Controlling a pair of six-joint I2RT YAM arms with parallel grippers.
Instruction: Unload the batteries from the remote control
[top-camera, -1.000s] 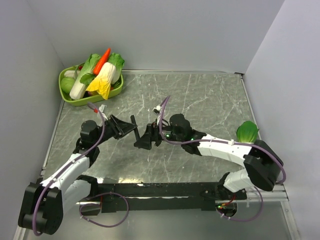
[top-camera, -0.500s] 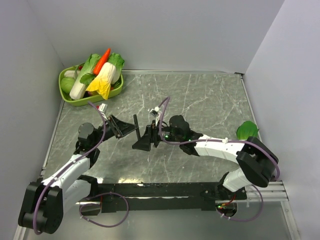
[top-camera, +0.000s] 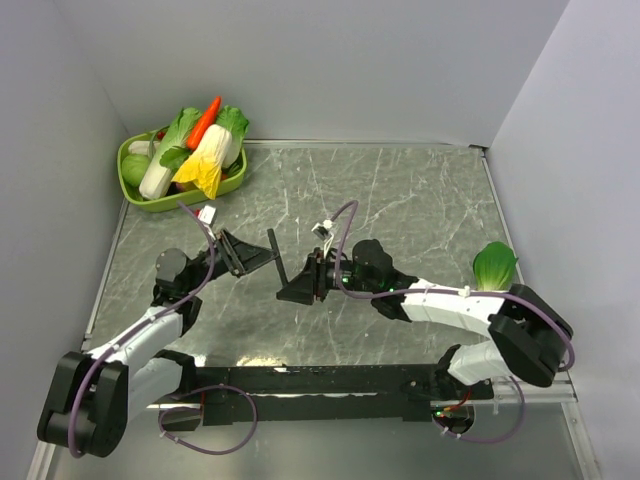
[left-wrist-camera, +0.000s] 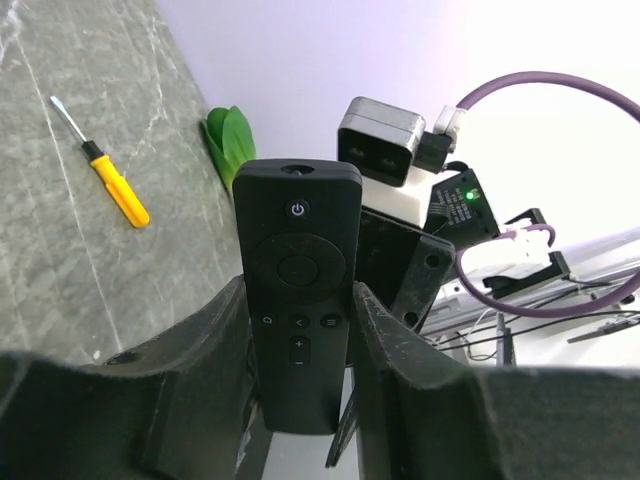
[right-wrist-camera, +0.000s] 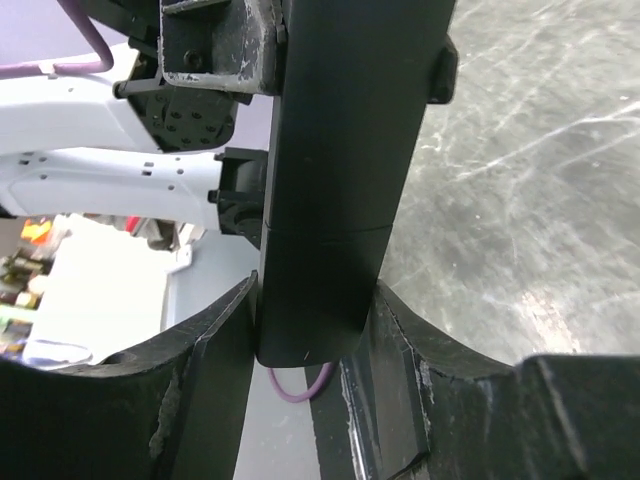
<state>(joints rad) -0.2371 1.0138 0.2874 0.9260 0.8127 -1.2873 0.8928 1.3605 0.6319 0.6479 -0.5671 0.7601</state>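
- Now your right fingers (right-wrist-camera: 205, 370) have narrowed onto the remote control (left-wrist-camera: 297, 300), from wide a second ago.
- Your left fingers (left-wrist-camera: 200, 370) hold it around its middle, above the middle of the bench (top-camera: 420, 200).
- With one end and the middle braced, you can likely work the battery cover off next.

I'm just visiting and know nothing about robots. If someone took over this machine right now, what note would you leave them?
Left claw: shut on the remote control, buttons facing its camera.
Right claw: fingers against both sides of one end of the remote, looks shut on it.
Done: remote is off the table, held between both claws.
Left: back looks closed, no batteries in sight; open it and take them out.
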